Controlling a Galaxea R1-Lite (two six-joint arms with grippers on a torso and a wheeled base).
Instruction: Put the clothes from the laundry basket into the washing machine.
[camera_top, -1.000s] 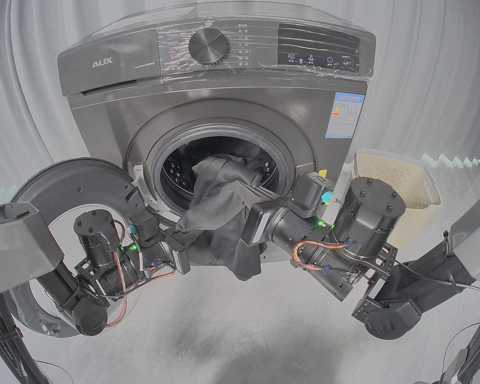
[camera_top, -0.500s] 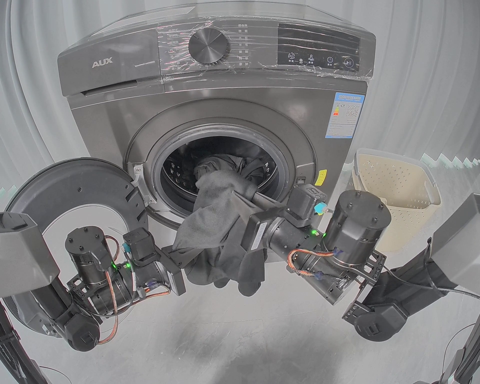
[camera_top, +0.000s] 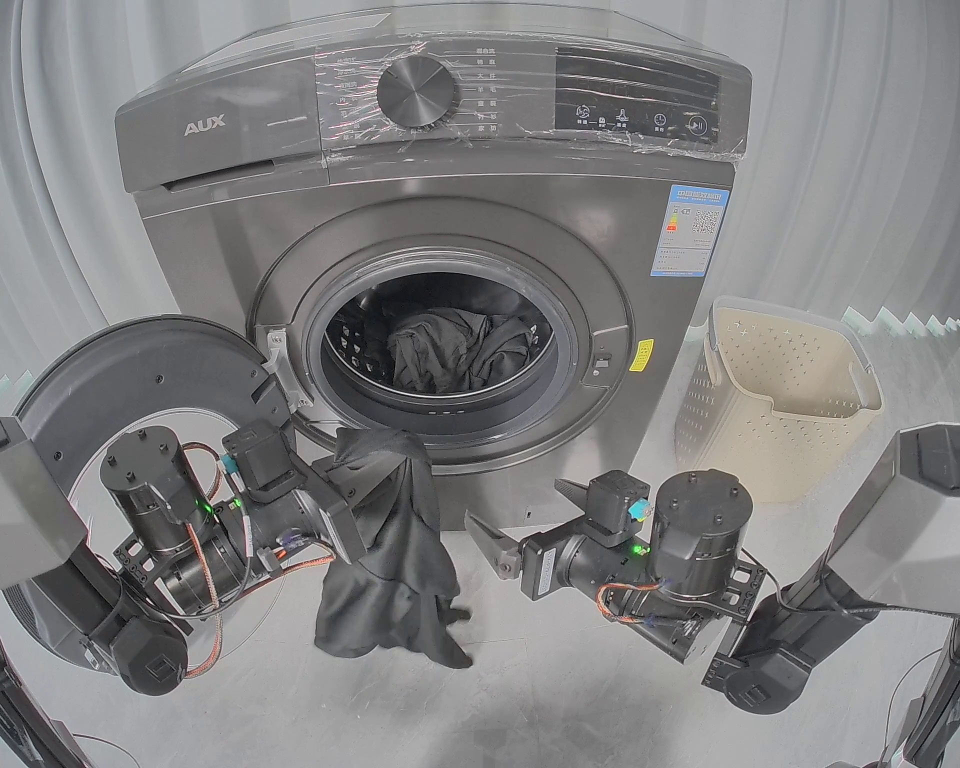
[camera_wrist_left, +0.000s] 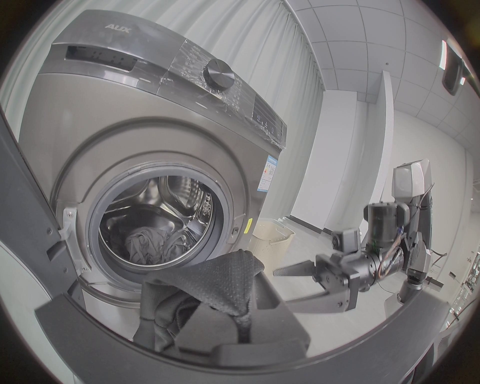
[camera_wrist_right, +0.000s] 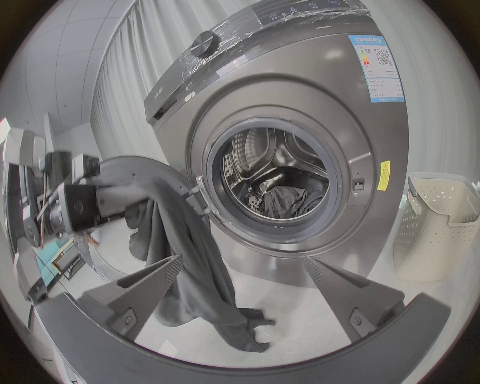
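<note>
Ahead of both my grippers stands the washing machine (camera_top: 440, 210), a grey, metal-finished front-loader. Clear film (camera_top: 520, 95) is wrapped over its control panel and round dial (camera_top: 417, 91). Its circular door (camera_top: 150, 385) is swung wide open and lies just outside my left gripper (camera_top: 350, 480), on the side away from my right gripper (camera_top: 525, 520). The machine's round port opens just beyond and above the left gripper's tips.

My left gripper is pinched on a dark garment (camera_top: 390, 570) of soft, matte, dark-grey fabric. The cloth drapes over the fingers and hangs straight down beneath them. Its lower end hangs free above the pale, smooth floor (camera_top: 560, 690), outside the machine. This hanging cloth lies between my two grippers.

My right gripper sits low in front of the machine, near the garment but apart from it. Its two wedge-shaped fingers (camera_wrist_right: 150, 280) are spread wide.

Beyond the port, the drum (camera_wrist_right: 250, 150) is bright perforated steel with raised ribs. It holds more dark clothes (camera_top: 455, 350), crumpled in a heap at its bottom.

On the outer side of my right gripper, well apart from it, the laundry basket (camera_top: 790, 325) stands beside the machine's corner. It is cream plastic with perforated walls, and its mouth faces up. A pale pleated curtain (camera_top: 850, 150) hangs behind everything.
</note>
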